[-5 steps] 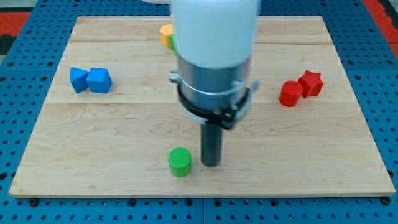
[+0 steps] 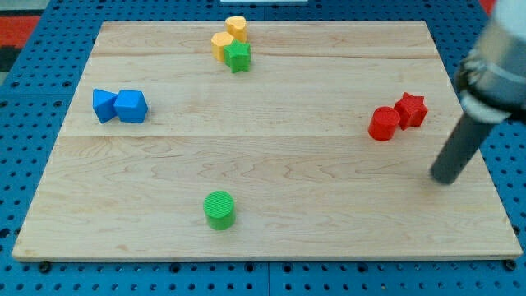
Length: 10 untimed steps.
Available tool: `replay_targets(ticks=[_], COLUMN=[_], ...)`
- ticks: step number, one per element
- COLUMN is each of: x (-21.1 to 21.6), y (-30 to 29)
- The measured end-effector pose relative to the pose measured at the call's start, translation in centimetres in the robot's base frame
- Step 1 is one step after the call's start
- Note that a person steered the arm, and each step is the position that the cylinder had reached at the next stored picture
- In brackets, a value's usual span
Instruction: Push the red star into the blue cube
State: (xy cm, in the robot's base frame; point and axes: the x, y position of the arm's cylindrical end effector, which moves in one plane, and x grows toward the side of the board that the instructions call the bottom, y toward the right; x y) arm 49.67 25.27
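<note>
Eight blocks lie on the wooden worktop (image 2: 271, 189). My tip (image 2: 445, 178) touches down near the view's right edge, below and to the right of the red pair and apart from both. I carry no hand, only the dark rod, so nothing is gripped.

The red star (image 2: 410, 109) sits at the view's right, touching the red cylinder (image 2: 383, 124), which lies just to its lower left. My tip stands on the far side of the star from the blue blocks.

The blue cube (image 2: 131, 107) rests at the view's left, well apart from the star across the width of the board. A second blue block (image 2: 104, 105), its shape unclear, touches the cube on its left.

At the view's top a green star (image 2: 238, 57) presses against two yellow blocks: one (image 2: 221, 44) to its upper left and another (image 2: 237, 27) above it.

One green cylinder (image 2: 219, 210) stands alone near the view's bottom, left of centre, well apart from my tip.
</note>
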Motion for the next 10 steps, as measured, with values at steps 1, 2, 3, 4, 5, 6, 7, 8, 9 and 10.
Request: replay_targets(ticks=[1,2,3,4,5,6,7,8,9,10], x=[-4.1,-6.7,-8.5,-9.2,-10.3,-10.4,-8.8,-6.9,-6.8,-6.6], y=[4.6,4.6,4.8,3.7,0.5,-4.3,-7.7,-8.6,-14.9,-21.4])
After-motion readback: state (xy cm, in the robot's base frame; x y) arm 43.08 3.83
